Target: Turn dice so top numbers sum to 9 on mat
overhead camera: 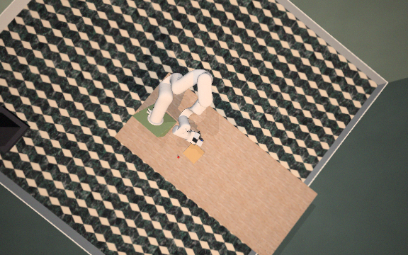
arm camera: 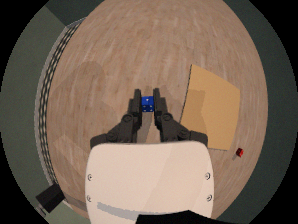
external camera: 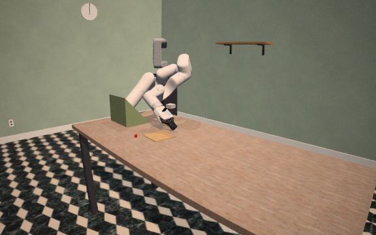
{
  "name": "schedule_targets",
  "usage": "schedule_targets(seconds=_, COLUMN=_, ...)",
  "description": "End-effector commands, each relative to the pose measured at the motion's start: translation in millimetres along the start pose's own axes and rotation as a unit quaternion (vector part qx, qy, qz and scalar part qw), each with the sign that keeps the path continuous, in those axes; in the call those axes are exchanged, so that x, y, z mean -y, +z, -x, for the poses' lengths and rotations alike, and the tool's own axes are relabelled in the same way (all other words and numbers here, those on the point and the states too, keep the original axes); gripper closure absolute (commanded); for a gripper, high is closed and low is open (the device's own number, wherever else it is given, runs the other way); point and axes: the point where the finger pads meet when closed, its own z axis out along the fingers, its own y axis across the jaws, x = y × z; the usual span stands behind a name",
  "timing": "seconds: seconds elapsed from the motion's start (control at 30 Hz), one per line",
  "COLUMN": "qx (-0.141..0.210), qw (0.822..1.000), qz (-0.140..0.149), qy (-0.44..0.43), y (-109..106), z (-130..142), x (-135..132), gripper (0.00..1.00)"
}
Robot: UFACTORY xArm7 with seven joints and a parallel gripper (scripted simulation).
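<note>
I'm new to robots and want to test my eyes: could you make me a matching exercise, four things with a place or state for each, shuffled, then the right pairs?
1. blue die
2. red die
3. orange mat
4. green wedge

A. on the table, beside the mat
B. beside the arm's lower part
C. between the gripper's fingers
D. flat on the table

Pairs: 1-C, 2-A, 3-D, 4-B

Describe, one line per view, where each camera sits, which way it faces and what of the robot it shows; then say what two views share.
Top: high overhead, facing down; arm and pincer.
Exterior: off the table's side, looking across it; arm and pincer.
Wrist: on the arm's end, facing out past the pincer's fingers; pale housing, dark fingers.
Top and exterior share the green wedge.
</note>
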Motion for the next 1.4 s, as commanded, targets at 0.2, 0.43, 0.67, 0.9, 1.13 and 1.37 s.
schedule_targets(seconds=0.2, qx=-0.001, qw=1.0, qz=0.001, qy=0.0, y=-0.4, z=-1.4, x=-0.7, gripper=0.89)
schedule_targets(seconds=0.43, qx=-0.001, qw=1.0, qz=0.001, qy=0.0, y=0.4, z=-0.4, x=-0.7, gripper=0.89)
schedule_targets(seconds=0.67, qx=-0.001, qw=1.0, qz=0.001, qy=0.0, y=2.3, z=1.9, x=-0.7, gripper=0.89)
schedule_targets(seconds=0.9, qx=-0.001, qw=1.0, qz=0.001, qy=0.0, y=5.4, z=5.5, x=-0.7, gripper=0.89)
schedule_targets(seconds=1.13, qx=-0.001, qw=1.0, qz=0.001, qy=0.0, y=6.5, z=6.8, x=-0.7, gripper=0.89)
schedule_targets(seconds=1.37, qx=-0.001, qw=1.0, qz=0.001, qy=0.0, y=6.5, z=6.8, x=-0.7, gripper=0.89)
